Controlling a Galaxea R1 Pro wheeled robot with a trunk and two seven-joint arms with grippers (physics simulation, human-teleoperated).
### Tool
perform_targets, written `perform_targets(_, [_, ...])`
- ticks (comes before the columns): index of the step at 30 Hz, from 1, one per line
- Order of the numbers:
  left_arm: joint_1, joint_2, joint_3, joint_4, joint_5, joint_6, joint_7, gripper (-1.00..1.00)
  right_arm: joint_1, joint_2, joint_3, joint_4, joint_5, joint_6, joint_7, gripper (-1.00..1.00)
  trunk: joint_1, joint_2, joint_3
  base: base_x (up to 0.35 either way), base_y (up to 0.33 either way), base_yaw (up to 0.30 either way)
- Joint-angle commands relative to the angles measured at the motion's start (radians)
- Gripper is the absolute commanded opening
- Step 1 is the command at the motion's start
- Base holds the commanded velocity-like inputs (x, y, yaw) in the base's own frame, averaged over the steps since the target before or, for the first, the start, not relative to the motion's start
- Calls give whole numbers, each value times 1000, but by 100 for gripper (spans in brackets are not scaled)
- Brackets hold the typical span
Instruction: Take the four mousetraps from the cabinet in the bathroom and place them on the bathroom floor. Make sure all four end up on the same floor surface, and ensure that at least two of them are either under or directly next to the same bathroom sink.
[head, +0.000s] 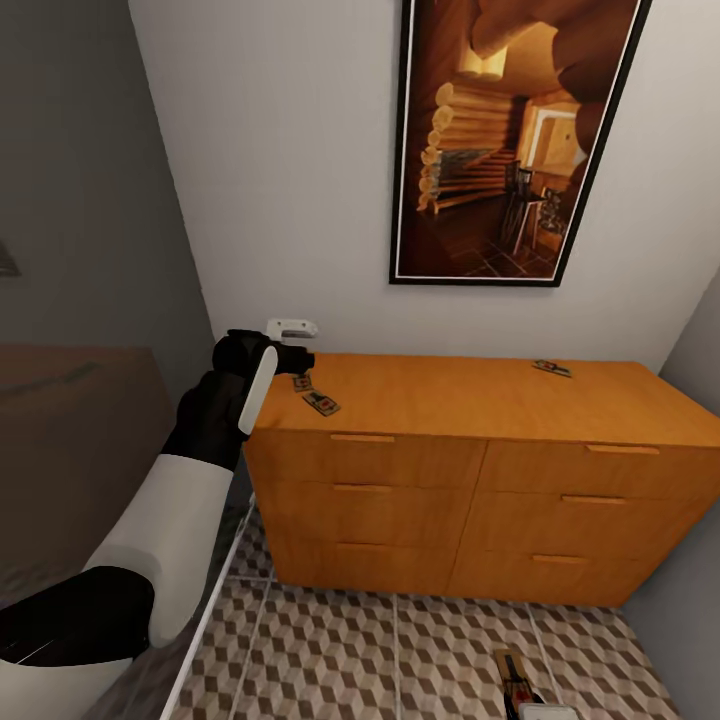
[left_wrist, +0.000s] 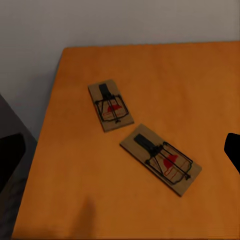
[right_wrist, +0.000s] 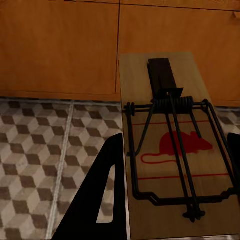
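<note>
Left hand (head: 297, 358), fingers spread, hovers at the orange-brown wooden cabinet's (head: 480, 480) left end. Two flat brown wooden mousetraps (left_wrist: 110, 105) (left_wrist: 161, 159) lie just ahead, long axes skewed apart. Right hand (right_wrist: 170, 200) pinches another mousetrap (right_wrist: 167, 150) above the floor.

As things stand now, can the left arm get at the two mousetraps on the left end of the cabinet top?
Probably yes. The left gripper hangs just above the cabinet top's left end, and both mousetraps lie flat and uncovered below it, a little apart, with nothing between.

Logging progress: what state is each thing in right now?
Drawers: all shut.
Two traps: flat on cabinet top, left end, apart.
Third trap: on top, right end.
Fourth trap: between right gripper fingers, above floor.
Left gripper: open.
</note>
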Motion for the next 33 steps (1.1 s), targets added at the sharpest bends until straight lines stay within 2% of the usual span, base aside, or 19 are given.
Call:
perform_targets(1, [-1, 0, -1, 1, 7, 3, 8, 100, -1, 0, 0, 1, 0, -3, 0, -100, 0, 0, -1, 174, 0, 0])
perform_targets(13, [-1, 0, -1, 36, 8, 3, 8, 100, -1, 0, 0, 1, 0, -3, 0, -100, 0, 0, -1, 187, 0, 0])
perform_targets(18, [5, 0, -1, 82, 7, 2, 6, 100, -1, 0, 0, 1, 0, -3, 0, -100, 0, 0, -1, 150, 0, 0])
perform_targets(33, [10, 0, -1, 96, 6, 2, 6, 100, -1, 0, 0, 1, 0, -4, 0, -100, 0, 0, -8, 14, 0, 0])
